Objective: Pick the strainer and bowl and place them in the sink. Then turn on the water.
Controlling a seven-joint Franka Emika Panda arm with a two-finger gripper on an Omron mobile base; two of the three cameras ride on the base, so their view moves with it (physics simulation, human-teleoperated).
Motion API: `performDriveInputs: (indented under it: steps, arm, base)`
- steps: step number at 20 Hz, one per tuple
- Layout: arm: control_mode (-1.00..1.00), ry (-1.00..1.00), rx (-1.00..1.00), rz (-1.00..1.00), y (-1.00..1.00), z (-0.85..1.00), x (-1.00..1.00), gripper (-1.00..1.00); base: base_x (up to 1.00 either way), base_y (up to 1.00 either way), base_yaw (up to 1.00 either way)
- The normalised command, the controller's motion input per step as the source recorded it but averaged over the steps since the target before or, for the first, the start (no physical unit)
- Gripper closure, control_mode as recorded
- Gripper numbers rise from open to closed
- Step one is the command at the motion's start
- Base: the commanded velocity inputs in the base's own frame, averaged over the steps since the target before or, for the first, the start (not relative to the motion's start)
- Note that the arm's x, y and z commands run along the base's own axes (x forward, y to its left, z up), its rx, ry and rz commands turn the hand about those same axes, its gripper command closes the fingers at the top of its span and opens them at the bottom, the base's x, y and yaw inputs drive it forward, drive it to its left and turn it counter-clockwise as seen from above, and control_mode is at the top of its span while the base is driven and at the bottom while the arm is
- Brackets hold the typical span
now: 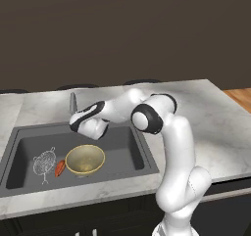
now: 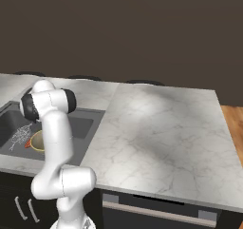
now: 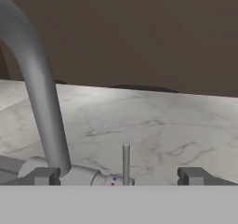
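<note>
The silver mesh strainer [image 1: 44, 161] lies on the floor of the dark grey sink [image 1: 122, 149], at its left. The pale yellow bowl [image 1: 85, 159] sits upright in the sink to the strainer's right. From the right base view the strainer [image 2: 20, 135] and a sliver of the bowl [image 2: 37, 140] show behind my arm. My gripper [image 3: 120, 176] is open and holds nothing. It hovers over the back of the sink, facing the faucet [image 3: 42, 102]. The faucet's thin upright lever [image 3: 126, 160] stands between my fingertips [image 3: 44, 175], touching neither.
A small orange-red object [image 1: 60, 167] lies between strainer and bowl. The faucet [image 1: 73, 103] rises at the sink's back rim. White marble counter [image 1: 211, 127] stretches wide to the right. A dark wall stands behind the counter.
</note>
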Motion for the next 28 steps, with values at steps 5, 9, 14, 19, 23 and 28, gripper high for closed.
performDriveInputs:
  steps: [5,9,14,19,23,28]
  arm:
    - [-1.0,0.0,0.0,0.0,-0.1,-0.1,0.1,-1.0]
    - [-1.0,0.0,0.0,0.0,-0.03,-0.05,0.05,-1.0]
    - [-1.0,0.0,0.0,0.0,0.0,-0.05,0.08,-1.0]
    - [-1.0,0.0,0.0,0.0,0.0,-0.03,0.19,-1.0]
    - [-1.0,0.0,0.0,0.0,0.0,-0.01,0.25,-1.0]
    - [-1.0,0.0,0.0,0.0,0.0,-0.07,0.17,-1.0]
  base:
    - [0.0,0.0,0.0]
    - [0.0,0.0,0.0]
    - [0.0,0.0,0.0]
    - [0.0,0.0,0.0]
    - [0.0,0.0,0.0]
    - [0.0,0.0,0.0]
